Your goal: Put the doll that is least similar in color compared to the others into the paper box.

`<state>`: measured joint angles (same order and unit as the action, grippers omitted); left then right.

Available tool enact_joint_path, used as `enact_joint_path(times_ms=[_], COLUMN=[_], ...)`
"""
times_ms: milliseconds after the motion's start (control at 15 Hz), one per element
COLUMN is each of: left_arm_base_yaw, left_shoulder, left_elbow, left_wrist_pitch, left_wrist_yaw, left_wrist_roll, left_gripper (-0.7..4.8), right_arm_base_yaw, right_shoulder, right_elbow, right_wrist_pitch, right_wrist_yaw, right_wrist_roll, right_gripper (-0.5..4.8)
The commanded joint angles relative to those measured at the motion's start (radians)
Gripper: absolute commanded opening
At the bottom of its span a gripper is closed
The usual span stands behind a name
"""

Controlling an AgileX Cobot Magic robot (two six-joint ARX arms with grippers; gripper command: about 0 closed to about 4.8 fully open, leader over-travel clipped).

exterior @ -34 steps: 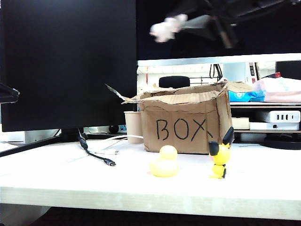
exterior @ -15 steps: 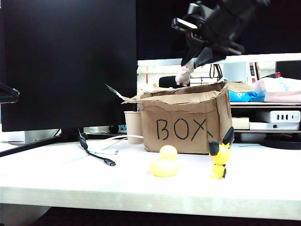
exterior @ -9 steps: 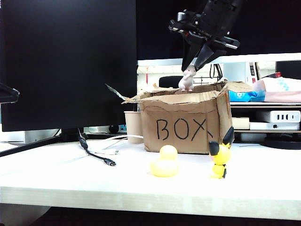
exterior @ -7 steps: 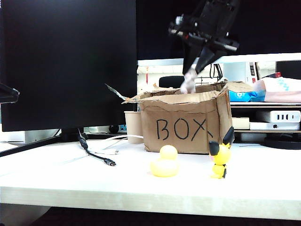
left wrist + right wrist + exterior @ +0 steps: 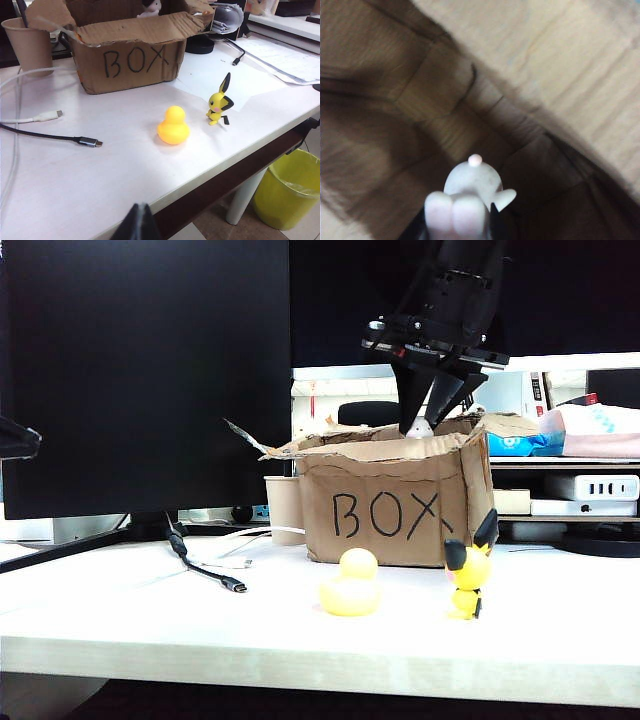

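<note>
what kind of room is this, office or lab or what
Most likely an office workspace. A large dark monitor stands on a white desk, a black office chair shows behind the cardboard box, and a yellow wastebin sits beside the desk.

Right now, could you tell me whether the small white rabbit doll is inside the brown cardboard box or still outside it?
Partly in, unreleased: the right gripper holds the rabbit doll at the cardboard box opening, interior walls around it.
</note>
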<state>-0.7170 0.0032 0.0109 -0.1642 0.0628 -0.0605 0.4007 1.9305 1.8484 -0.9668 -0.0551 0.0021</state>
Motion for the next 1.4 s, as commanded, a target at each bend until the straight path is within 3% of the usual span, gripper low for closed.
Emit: enact_joint_path(times_ms=[67,1001,1268,1401], left_arm_base_yaw=[0.0,0.0,0.0,0.0], left_shoulder=[0.0,0.0,0.0,0.0], left_elbow=[-0.002,-0.002,-0.002,-0.002], left_wrist_pitch=[-0.013,-0.013,-0.013,-0.013], left_wrist_yaw=[0.002,0.002,0.002,0.002], left_wrist_roll=[0.0,0.0,0.0,0.0], left_gripper=[-0.05,-0.05,-0.05,-0.05], right_arm_base_yaw=[0.002,0.002,0.002,0.002], right_shoulder=[-0.002,-0.002,-0.002,-0.002], right_elbow=[0.005,0.005,0.005,0.005], right_wrist_pitch=[0.006,0.038,0.047,0.052], right_wrist_yaw=[0.012,0.013,0.013,0.013], right_wrist_roll=[-0.006,-0.007,-0.007,-0.007], right_gripper=[0.85,1.28,1.64,2.32])
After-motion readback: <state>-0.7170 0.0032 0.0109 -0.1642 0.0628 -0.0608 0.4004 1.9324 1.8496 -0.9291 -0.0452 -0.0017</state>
